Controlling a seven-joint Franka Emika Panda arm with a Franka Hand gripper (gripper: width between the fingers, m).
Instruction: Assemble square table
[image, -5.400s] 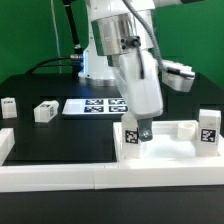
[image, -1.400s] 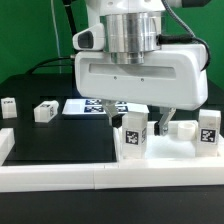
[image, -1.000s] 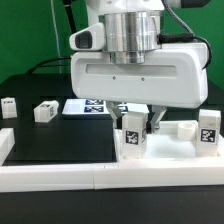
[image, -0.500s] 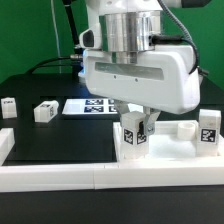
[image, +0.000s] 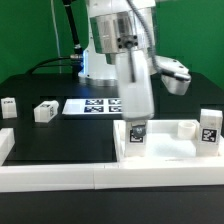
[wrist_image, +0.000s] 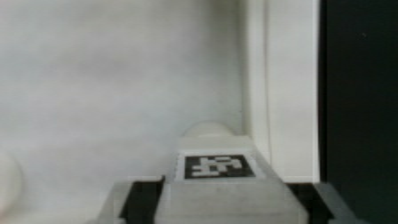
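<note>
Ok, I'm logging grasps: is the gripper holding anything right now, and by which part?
Yes: the gripper holds a short white tagged plastic leg by its upper end, one finger on each side.

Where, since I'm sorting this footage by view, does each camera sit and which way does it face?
Exterior view: off the arm, low, looking across the black table at the arm; the gripper shows, shut on a leg at the table top.
Wrist view: on the wrist, looking along the fingers at that leg.
Shared: leg, gripper, table top.
</note>
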